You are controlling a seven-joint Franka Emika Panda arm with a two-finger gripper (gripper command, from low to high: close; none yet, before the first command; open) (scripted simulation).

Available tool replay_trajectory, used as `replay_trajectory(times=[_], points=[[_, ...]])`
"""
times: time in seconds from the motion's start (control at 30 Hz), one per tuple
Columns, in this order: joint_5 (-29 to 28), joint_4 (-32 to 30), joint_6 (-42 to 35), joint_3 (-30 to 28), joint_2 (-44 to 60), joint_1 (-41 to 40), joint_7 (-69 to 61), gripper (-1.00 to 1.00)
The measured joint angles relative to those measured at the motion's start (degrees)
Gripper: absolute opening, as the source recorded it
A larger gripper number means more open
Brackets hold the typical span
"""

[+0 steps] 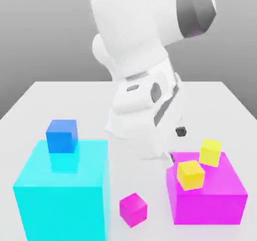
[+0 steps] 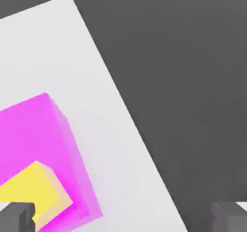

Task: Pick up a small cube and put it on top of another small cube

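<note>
Gripper (image 2: 120, 219) is spread wide above magenta block (image 1: 208, 195); pink cube (image 1: 133, 209) is seen untouched on counter (image 1: 60, 99).

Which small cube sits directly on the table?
The pink cube, between the cyan block and the magenta block. The blue cube rests on the cyan block; both yellow cubes rest on the magenta block.

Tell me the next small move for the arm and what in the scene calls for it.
Probably shift the gripper off the large magenta block toward the small magenta cube. That cube sits alone on the table between the cyan block and the magenta block, while the hand view looks down at a yellow cube.
</note>
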Motion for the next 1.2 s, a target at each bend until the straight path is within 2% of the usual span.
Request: replay_trajectory(times=[0.27,0.53,0.77,0.97,1.07,1.2], points=[[3.26,-2.27,3.12,0.4,7.63,0.74,-17.47,0.0],[1.7,-5.11,8.38,1.3,12.58,0.2,-31.66,0.0],[-4.69,-8.09,14.4,0.61,14.33,0.19,-40.58,0.0],[-14.88,-10.78,19.88,-2.44,14.04,1.55,-44.51,0.0],[-11.59,-10.13,22.95,0.5,17.47,-0.53,-48.38,0.0],[-3.75,-8.35,27.41,8.48,23.85,-6.86,-54.57,0.0]])
